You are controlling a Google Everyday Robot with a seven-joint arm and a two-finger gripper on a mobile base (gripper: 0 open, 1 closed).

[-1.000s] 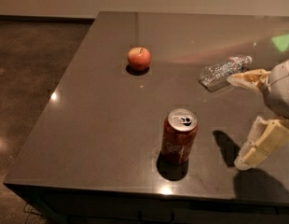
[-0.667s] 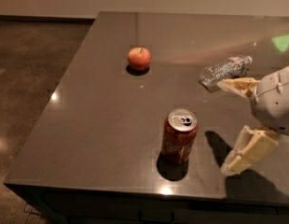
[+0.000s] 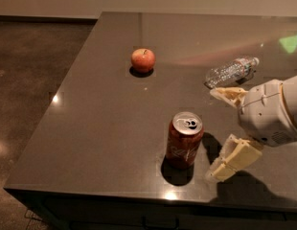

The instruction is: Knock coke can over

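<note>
The coke can (image 3: 184, 140), red with a silver top and pull-tab, stands upright near the table's front edge. My gripper (image 3: 219, 131) is just to the right of the can, a short gap away, just above the table. Its two cream fingers are spread wide apart, one fingertip (image 3: 216, 172) low toward the front, the other (image 3: 218, 92) farther back. The gripper holds nothing.
A red apple (image 3: 142, 60) sits toward the back left of the dark table (image 3: 105, 128). A clear plastic water bottle (image 3: 231, 71) lies on its side at the back right, just behind the gripper. The table's front edge runs close below the can.
My gripper has moved left toward the coke can, narrowing the gap. The can, apple and bottle have not moved.
</note>
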